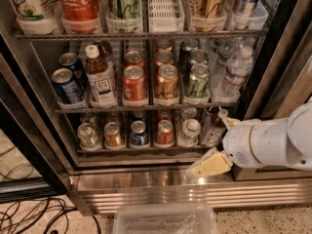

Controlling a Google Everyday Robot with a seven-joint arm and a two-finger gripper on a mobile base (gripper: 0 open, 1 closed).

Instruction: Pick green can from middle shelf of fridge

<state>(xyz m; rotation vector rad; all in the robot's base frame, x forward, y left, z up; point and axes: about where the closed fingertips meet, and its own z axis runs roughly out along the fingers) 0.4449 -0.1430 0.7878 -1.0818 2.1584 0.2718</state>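
Ordered rows of drinks fill a commercial fridge [161, 186], marking this as a workplace break area or shop corner rather than a home kitchen. The cooler's stainless steel frame, dark door edges and ribbed metal base enclose three wire racks. Tall cans, a Coca-Cola can [78, 1] among them, stand in plastic lane trays [163, 9] on the top rack [141, 34]. The middle shelf [146, 106] carries short cans, including a green can [197, 82], a tea bottle [100, 79] and water bottles [234, 72], with small cans [139, 133] below. Loose black cables [29, 213] trail over the speckled hard floor [39, 225] at lower left. The robot's gripper [207, 166] hangs low at the fridge's right, in front of the base.
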